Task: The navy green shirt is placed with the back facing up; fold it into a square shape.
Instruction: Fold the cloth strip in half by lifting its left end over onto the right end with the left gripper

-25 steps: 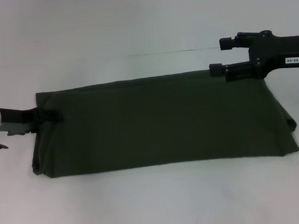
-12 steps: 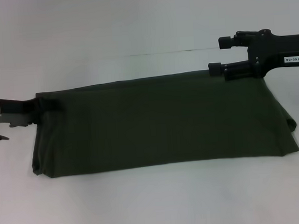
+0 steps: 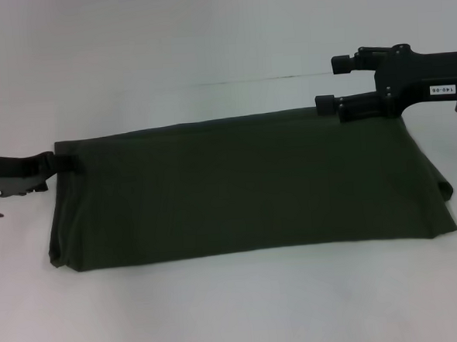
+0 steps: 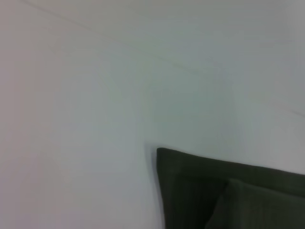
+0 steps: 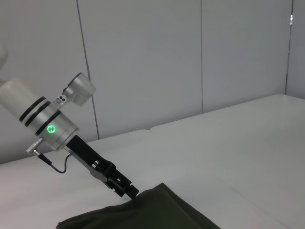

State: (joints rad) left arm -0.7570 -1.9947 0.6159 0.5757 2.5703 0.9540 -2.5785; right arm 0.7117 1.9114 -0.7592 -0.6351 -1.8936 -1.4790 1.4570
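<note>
The navy green shirt lies flat on the white table, folded into a long band running left to right. My left gripper is at the band's far left corner, its tip at the fabric edge. The right wrist view also shows the left gripper touching the shirt. My right gripper is open and empty, hovering at the shirt's far right edge, with its lower finger high above the fabric. The left wrist view shows only a corner of the shirt.
A thin seam line crosses the table behind the shirt. A bit of fabric sticks out at the band's right end. A pale panelled wall stands beyond the table.
My left gripper has drawn back to the left, from over the shirt's left end to its corner edge. My right gripper has shifted slightly left. The shirt has not moved.
</note>
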